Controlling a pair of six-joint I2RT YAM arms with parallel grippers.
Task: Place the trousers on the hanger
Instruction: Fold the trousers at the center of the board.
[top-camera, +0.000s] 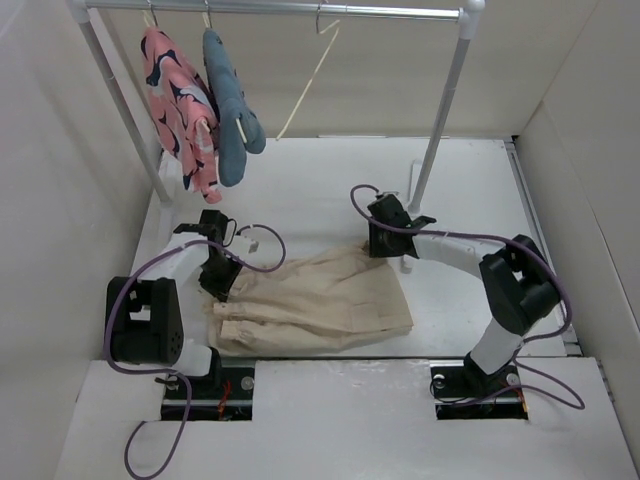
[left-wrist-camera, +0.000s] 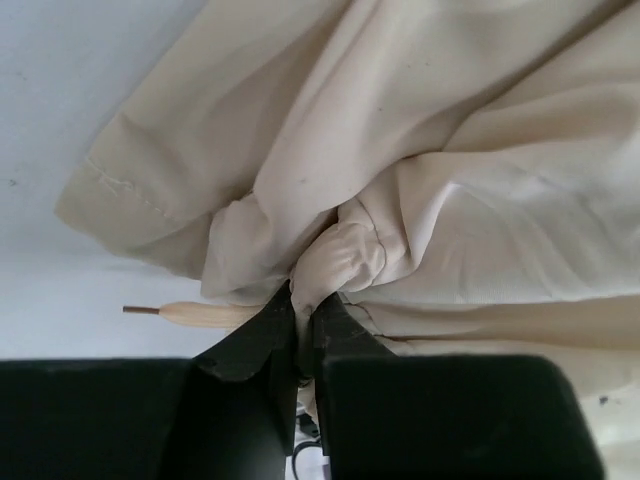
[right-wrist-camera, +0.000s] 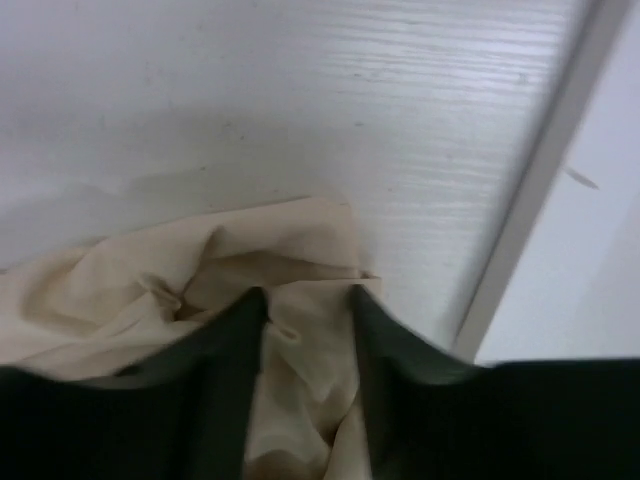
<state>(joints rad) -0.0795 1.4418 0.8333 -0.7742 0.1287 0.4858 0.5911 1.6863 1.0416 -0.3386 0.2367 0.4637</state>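
The beige trousers (top-camera: 320, 300) lie wrinkled on the white table between my two arms. My left gripper (top-camera: 216, 276) is at their left edge. In the left wrist view it (left-wrist-camera: 303, 300) is shut on a bunched fold of the trousers (left-wrist-camera: 450, 150). A pale cream rod end (left-wrist-camera: 200, 314) pokes out from under the cloth beside it; I cannot tell what it is. My right gripper (top-camera: 380, 240) is at the trousers' far right corner. It (right-wrist-camera: 307, 300) is open, with the cloth (right-wrist-camera: 120, 290) between its fingers. The cream hanger (top-camera: 308, 80) hangs tilted from the rail.
A grey rail (top-camera: 280, 8) spans the back on two white posts, the right one (top-camera: 440, 110) close to my right gripper and also in the right wrist view (right-wrist-camera: 540, 190). A pink patterned garment (top-camera: 180, 100) and a blue denim garment (top-camera: 228, 105) hang at the left.
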